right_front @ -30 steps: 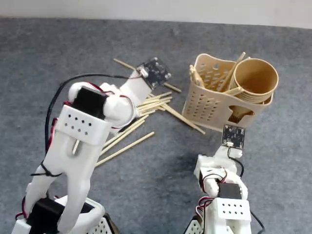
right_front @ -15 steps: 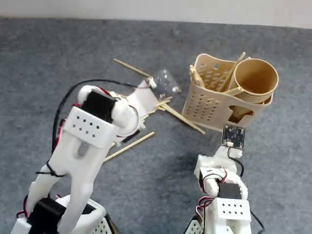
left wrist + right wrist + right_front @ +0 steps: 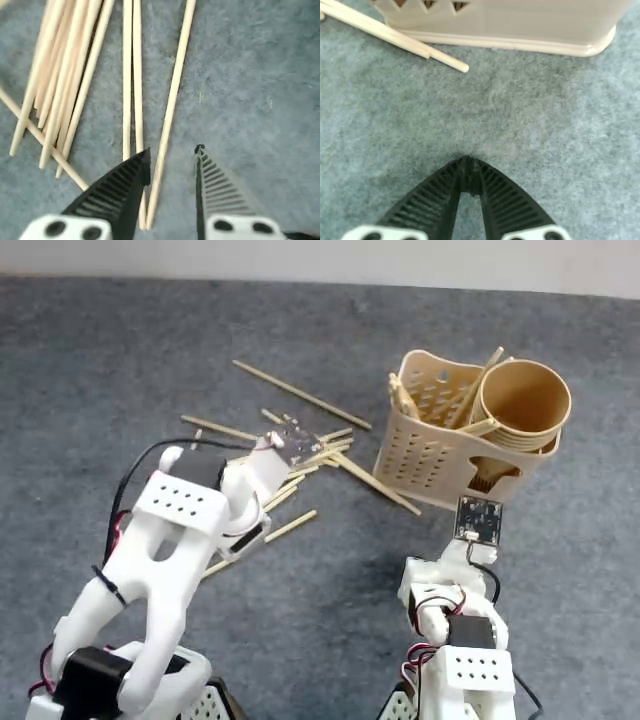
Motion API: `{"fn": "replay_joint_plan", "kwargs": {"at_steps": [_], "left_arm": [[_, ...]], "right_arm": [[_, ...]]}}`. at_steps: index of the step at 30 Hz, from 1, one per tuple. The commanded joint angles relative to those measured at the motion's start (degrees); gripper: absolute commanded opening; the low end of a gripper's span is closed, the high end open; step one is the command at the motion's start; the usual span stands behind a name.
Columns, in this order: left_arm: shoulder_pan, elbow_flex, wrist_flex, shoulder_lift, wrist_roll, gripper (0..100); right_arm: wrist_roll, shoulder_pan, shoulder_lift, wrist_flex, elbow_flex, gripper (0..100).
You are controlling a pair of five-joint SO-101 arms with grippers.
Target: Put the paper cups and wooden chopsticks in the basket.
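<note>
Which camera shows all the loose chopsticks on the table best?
The high view: it takes in the whole scatter of loose chopsticks beside the basket. The left wrist view gives a close look at some of them by the left claw. The right wrist view catches two ends near the basket's base.

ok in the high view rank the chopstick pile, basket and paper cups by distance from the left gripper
From the left gripper:
1. chopstick pile, right at it
2. basket, to its right
3. paper cups, in the basket's right end
</note>
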Motion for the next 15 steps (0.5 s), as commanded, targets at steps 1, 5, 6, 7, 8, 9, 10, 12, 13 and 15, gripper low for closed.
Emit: {"fn": "replay_joint_plan", "kwargs": {"at_steps": [1,5,6,7,8,9,10,12,13,15], "left_arm": [[-4.18,3.47,-7.82,-1.54,-0.79,15],[-6.11,4.79,-10.29,-1.45,-1.14,16],[-6.11,4.79,-10.20,-1.36,-1.14,16],[-6.11,4.70,-10.20,-0.75,-1.14,16],[-6.11,4.35,-10.46,0.31,-1.14,16],[-6.29,3.82,-10.73,1.71,-1.14,16],[-6.46,2.77,-10.99,3.56,-1.14,16],[-6.55,0.22,-10.99,8.04,-1.14,15],[-6.64,-1.36,-10.99,10.24,-1.14,15],[-7.43,-4.35,-10.99,14.20,-1.14,15]], "right_arm": [[-0.44,-0.31,-0.66,-1.10,5.41,0.6],[-0.44,-0.31,-0.66,-1.10,5.41,0.6],[-0.44,-0.31,-0.66,-1.10,5.41,0.6],[-0.44,-0.31,-0.66,-1.10,5.41,0.6],[-0.44,-0.31,-0.66,-1.10,5.41,0.6],[-0.44,-0.31,-0.66,-1.10,5.41,0.6],[-0.44,-0.31,-0.66,-1.10,5.41,0.6],[-0.44,-0.31,-0.66,-1.10,5.41,0.6],[-0.44,-0.31,-0.66,-1.10,5.41,0.6],[-0.44,-0.31,-0.66,-1.10,5.41,0.6]]}}
